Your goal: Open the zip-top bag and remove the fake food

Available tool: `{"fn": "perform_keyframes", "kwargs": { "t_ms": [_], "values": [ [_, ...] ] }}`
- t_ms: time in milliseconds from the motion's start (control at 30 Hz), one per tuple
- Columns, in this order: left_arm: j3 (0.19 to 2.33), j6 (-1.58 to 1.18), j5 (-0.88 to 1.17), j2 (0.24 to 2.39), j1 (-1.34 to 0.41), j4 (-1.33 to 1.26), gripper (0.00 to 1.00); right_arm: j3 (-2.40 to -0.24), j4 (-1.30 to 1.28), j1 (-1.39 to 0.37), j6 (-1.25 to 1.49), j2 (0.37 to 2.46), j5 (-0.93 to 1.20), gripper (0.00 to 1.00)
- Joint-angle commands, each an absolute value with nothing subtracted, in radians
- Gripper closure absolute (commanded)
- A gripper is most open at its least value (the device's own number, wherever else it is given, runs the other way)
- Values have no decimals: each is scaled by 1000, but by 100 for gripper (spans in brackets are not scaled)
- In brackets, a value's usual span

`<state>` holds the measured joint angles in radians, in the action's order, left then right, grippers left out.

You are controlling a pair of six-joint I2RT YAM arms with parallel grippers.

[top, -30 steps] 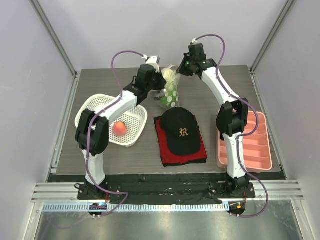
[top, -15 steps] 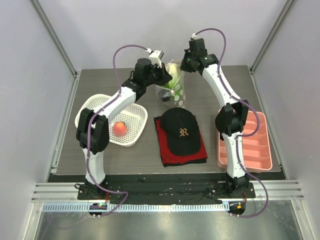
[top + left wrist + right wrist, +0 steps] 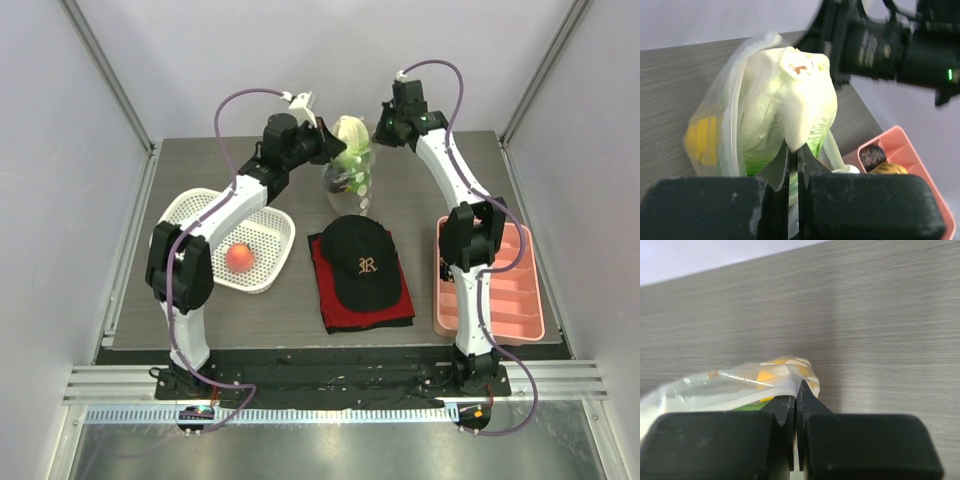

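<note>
As it was pulled, the zip-top bag (image 3: 350, 178) rose.

White-dotted clear zip-top bag (image 3: 352, 182), pink tray (image 3: 527, 292)

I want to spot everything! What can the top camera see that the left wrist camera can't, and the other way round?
Only the top camera shows the black cap, the red cloth under it, and the white basket holding the peach. Only the left wrist camera shows a dark ball and an orange piece in a corner of the pink tray. Both show the zip-top bag, the leafy green vegetable and that tray.
</note>
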<state>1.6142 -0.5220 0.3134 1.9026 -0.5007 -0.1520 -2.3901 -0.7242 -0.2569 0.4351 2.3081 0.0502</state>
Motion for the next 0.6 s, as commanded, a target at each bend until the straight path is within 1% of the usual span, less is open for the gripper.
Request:
{"fn": "perform_keyframes", "kwargs": {
  "t_ms": [0,33,67,233,300,367,467,567],
  "values": [
    [1813,-679,132,1913,-466,-109,100,-2202,-579,-322,305,2133,-38,99],
    [1833,-713,132,1952,-457,-123,100,-2142,-551,-334,305,2112,-41,99],
    [1850,-742,133,1971,-450,-139,100,-2135,-536,-340,310,2102,-40,99],
    [1945,-853,120,2054,-430,-205,100,-2157,-587,-365,334,2095,-58,98],
    [1968,-848,135,2069,-423,-207,100,-2154,-592,-365,328,2094,-70,99],
    [1964,-847,127,2053,-413,-199,100,-2161,-588,-359,336,2098,-72,99],
    [1909,-917,156,2008,-370,-215,100,-2219,-591,-357,337,2137,-58,98],
    [1840,-951,212,1919,-310,-143,100,-2289,-601,-357,331,2178,-57,99]
  ]
}}
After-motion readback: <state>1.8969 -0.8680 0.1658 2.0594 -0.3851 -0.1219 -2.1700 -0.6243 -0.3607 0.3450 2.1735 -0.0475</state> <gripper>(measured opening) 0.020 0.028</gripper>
